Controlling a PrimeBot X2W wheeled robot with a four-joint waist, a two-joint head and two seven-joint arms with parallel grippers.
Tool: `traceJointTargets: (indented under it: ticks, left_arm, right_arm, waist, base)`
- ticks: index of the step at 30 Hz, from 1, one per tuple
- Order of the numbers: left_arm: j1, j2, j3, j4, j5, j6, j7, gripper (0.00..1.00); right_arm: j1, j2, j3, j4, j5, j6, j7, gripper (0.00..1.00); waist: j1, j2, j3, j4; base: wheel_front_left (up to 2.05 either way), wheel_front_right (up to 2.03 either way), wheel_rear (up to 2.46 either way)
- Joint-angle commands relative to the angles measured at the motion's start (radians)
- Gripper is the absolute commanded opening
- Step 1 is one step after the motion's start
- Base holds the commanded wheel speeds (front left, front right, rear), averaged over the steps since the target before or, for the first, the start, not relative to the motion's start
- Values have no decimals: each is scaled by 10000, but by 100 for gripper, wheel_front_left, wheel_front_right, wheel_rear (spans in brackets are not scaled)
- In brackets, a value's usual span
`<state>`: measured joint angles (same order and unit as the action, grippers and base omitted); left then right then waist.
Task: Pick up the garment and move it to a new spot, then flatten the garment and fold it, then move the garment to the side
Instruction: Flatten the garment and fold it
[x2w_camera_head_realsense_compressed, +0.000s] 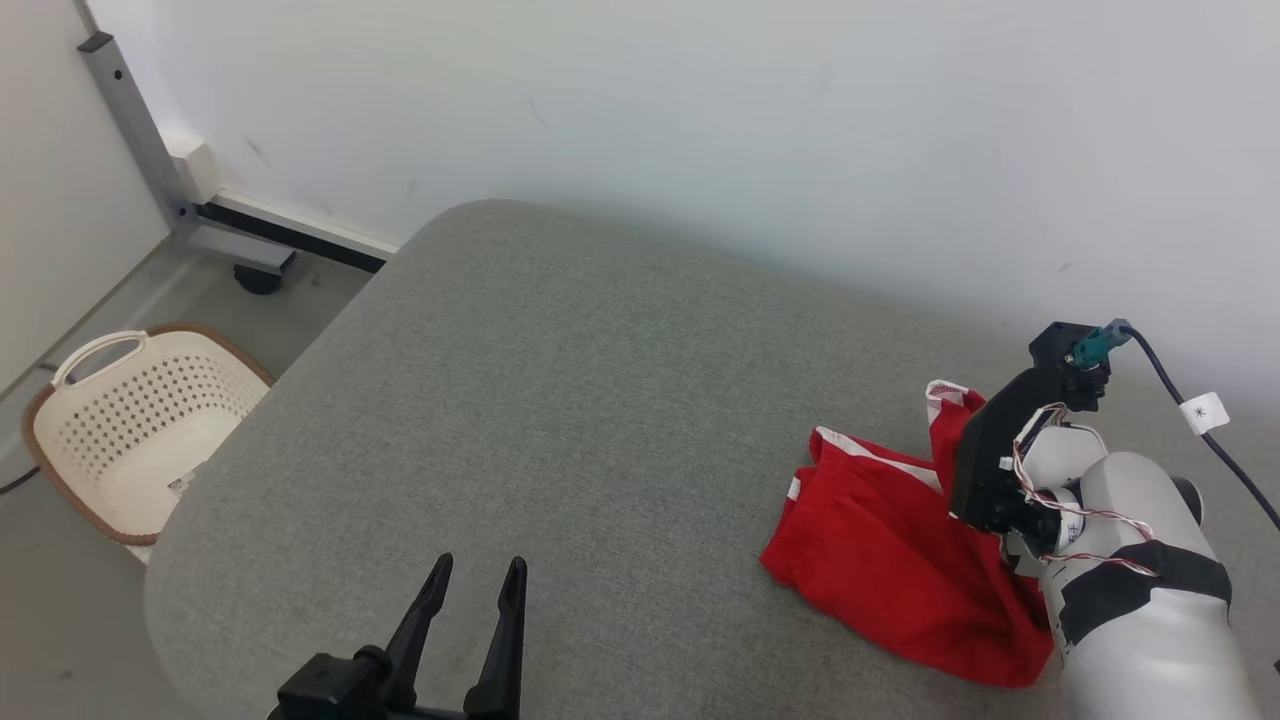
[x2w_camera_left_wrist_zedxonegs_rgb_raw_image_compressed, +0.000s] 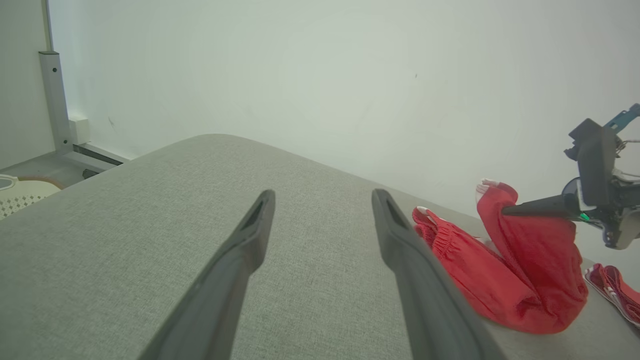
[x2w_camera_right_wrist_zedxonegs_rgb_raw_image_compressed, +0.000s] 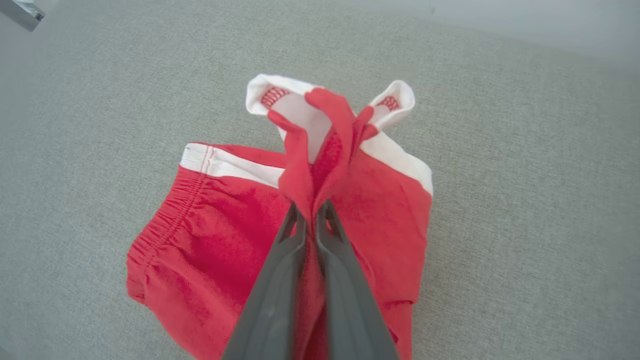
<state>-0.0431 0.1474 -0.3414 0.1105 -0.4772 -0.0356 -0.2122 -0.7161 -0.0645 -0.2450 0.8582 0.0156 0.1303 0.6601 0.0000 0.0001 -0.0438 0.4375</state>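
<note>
The garment is a pair of red shorts with white trim, lying crumpled on the right side of the grey padded surface. My right gripper is shut on a pinched-up fold of the garment, which rises above the rest of the cloth. From the left wrist view the lifted fold hangs from the right gripper. My left gripper stands open near the front edge, well to the left of the shorts, with nothing between its fingers.
A cream perforated basket stands on the floor to the left of the surface. A white wall runs close behind, with a metal post in the corner. A strip of red and white cloth lies beyond the shorts.
</note>
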Motion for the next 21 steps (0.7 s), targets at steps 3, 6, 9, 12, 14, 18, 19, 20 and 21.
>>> traceJointTargets:
  ticks: [3, 6, 9, 12, 14, 18, 19, 20, 21]
  left_arm:
    - [13, -37, -70, 53, -65, -29, 15, 100]
    - [61, -71, -55, 27, -89, 27, -62, 100]
    - [96, -97, -38, 17, -98, 61, -97, 100]
    - [154, -106, -5, 39, -109, 85, -171, 100]
    - [194, -103, 6, 50, -113, 73, -194, 100]
    - [212, -41, 23, 63, -123, 104, -226, 100]
    - [203, -11, 5, 74, -117, 100, -192, 100]
    - [188, 18, -5, 85, -108, 101, -153, 100]
    - [174, 34, -19, 86, -108, 100, -116, 100]
  right_arm:
    - [97, 102, 164, 155, 277, -1, -104, 0]
    - [-125, 143, 337, 419, 380, -1, -161, 0]
    - [-232, 149, 740, 678, 446, -1, -213, 0]
    - [-384, 138, 1145, 1045, 744, -1, -433, 0]
    - [-485, 142, 1374, 1258, 889, -1, -601, 0]
    - [-633, 146, 1798, 1680, 1558, -1, -782, 48]
    - [-684, 143, 1832, 1711, 1781, -1, -908, 100]
    - [-725, 140, 1885, 1736, 2021, -1, -1013, 100]
    - [-744, 145, 1941, 1728, 2223, -1, -1137, 100]
  waist:
    - [0, -1, 72, 630]
    - [0, -1, 235, 783]
    - [0, -1, 324, 853]
    - [0, -1, 388, 893]
    - [0, -1, 396, 902]
    - [0, -1, 360, 884]
    - [0, -1, 333, 865]
    - [0, -1, 294, 840]
    - [0, -1, 246, 806]
  base:
    - [0, 0, 0]
    - [0, 0, 0]
    - [0, 0, 0]
    - [0, 0, 0]
    - [0, 0, 0]
    - [0, 0, 0]
    - [0, 0, 0]
    - [0, 0, 0]
    - [0, 0, 0]
